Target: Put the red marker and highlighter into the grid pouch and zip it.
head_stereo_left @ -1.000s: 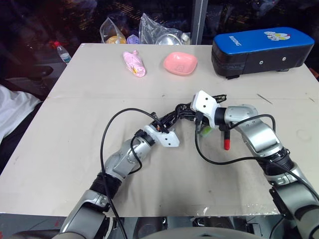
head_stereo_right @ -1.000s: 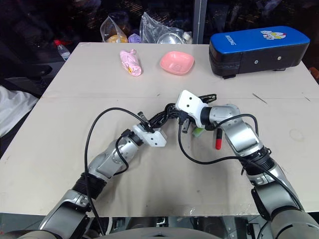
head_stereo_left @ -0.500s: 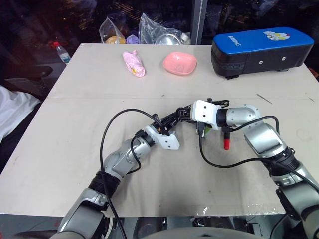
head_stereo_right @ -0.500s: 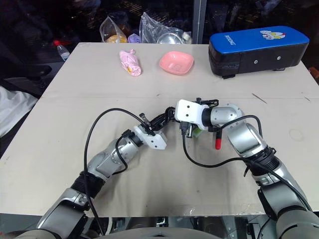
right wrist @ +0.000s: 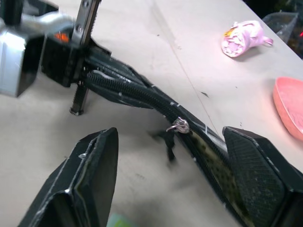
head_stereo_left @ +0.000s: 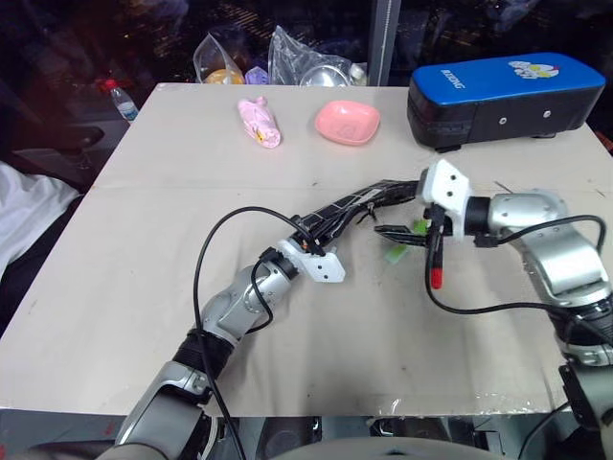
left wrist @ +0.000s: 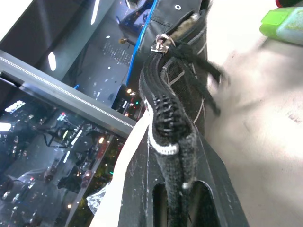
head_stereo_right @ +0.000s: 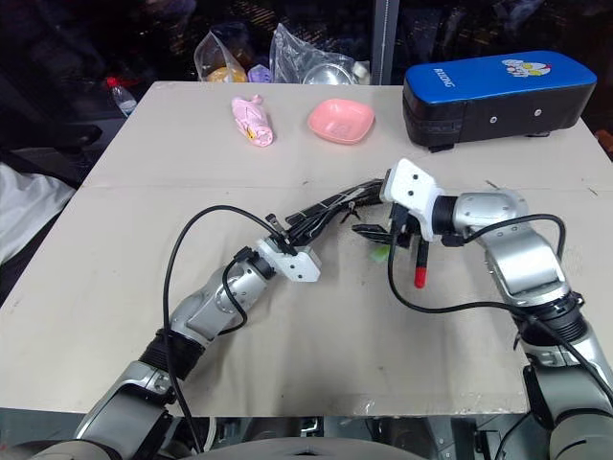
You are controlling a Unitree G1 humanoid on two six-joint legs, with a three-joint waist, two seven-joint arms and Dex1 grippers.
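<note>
Left eye view, frame centre: the left gripper (head_stereo_left: pixel 321 251) is clamped on one end of the black fabric grid pouch (head_stereo_left: pixel 359 204), lifted; slim black red-tipped marker (head_stereo_left: pixel 435 261) and light green highlighter (head_stereo_left: pixel 396 253) lie beneath.

Right wrist view: the right gripper (right wrist: pixel 177 163) gapes wide around the pouch's zipper pull (right wrist: pixel 180 126).

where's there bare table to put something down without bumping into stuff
The widest free patch is the left half of the table, below the pink toy. Another is the near strip in front of both arms. The middle is crowded: the pouch stretches between the left tool and the right tool, with the highlighter and red marker beside it.
</note>
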